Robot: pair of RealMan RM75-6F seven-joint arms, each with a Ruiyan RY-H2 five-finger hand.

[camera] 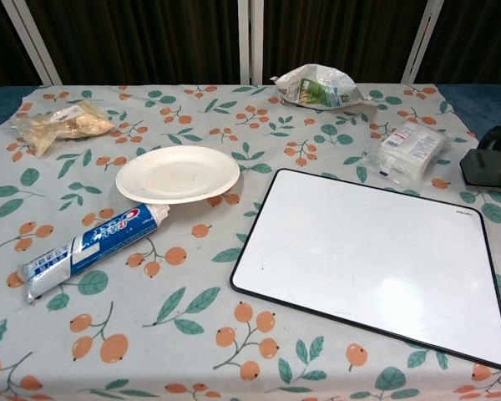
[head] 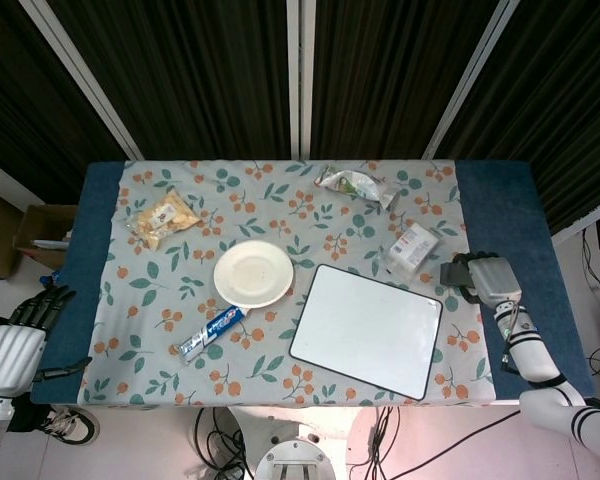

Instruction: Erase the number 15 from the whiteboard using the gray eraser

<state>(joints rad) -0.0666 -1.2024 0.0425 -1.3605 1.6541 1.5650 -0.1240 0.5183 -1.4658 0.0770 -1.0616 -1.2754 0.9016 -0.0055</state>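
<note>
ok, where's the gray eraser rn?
Held in the right hand, the gray eraser sits off the whiteboard's top-right corner, just right of the white packet, in the head view.

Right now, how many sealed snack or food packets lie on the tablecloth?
3: a clear snack bag at the far left, a crumpled green-white packet at the far middle, and a white packet just beyond the whiteboard. None seems hidden.
</note>
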